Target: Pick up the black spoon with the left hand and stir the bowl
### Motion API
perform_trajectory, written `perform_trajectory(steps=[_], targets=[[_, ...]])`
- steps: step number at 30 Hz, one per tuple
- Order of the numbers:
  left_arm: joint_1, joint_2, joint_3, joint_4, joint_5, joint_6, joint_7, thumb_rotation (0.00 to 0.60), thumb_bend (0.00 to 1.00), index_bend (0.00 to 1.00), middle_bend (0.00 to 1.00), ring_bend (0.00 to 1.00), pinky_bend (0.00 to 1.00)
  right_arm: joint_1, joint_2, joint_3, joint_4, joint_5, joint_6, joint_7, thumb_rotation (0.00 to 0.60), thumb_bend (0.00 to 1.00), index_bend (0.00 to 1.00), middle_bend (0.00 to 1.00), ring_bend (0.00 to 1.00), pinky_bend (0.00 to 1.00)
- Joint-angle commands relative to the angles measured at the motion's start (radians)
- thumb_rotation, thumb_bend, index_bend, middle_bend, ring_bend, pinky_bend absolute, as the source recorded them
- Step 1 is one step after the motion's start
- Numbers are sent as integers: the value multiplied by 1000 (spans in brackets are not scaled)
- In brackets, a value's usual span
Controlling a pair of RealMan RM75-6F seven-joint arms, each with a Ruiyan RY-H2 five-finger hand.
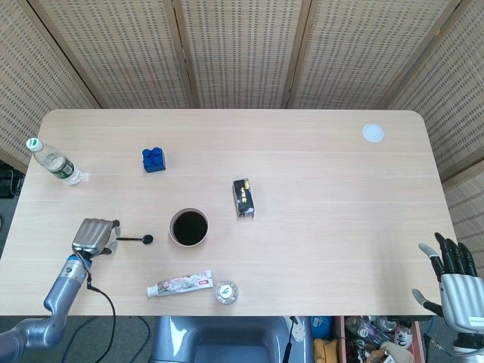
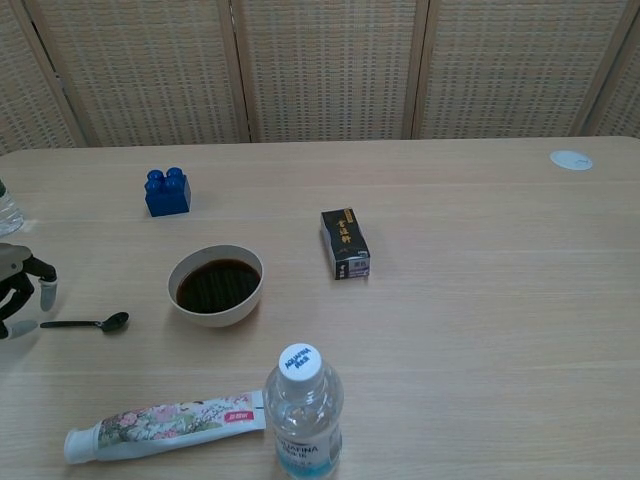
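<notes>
The black spoon (image 1: 134,239) (image 2: 88,323) lies flat on the table, left of the bowl (image 1: 189,228) (image 2: 215,284) of dark liquid, its scoop end toward the bowl. My left hand (image 1: 94,236) (image 2: 18,282) hovers at the spoon's handle end with its fingers apart and holds nothing. Whether a fingertip touches the handle is unclear. My right hand (image 1: 454,278) hangs off the table's front right corner, fingers spread and empty; the chest view does not show it.
A toothpaste tube (image 1: 180,283) (image 2: 165,424) and a water bottle (image 2: 303,410) stand near the front edge. A black box (image 1: 243,197) (image 2: 345,243) sits right of the bowl, a blue block (image 1: 153,159) (image 2: 167,192) behind it, another bottle (image 1: 53,162) far left, a white disc (image 1: 372,133) back right.
</notes>
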Motion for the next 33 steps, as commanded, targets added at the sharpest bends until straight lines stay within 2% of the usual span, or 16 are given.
perform_trajectory(steps=[1,15,33], targets=[[-7,-15,-1,19,-4,-7,-6,600,366,502,769,725,750,-1,0,0,0,1,1,0,600,199,216,111,0,0],[-31,-59,2,75,-21,-36,0,600,366,503,769,725,750,-7,5,0,-2,9,1,-3,600,199,216,111,0,0],[-41,-76,10,89,-43,-57,15,600,366,538,776,725,750,-16,9,0,-2,17,7,2,600,199,216,111,0,0]])
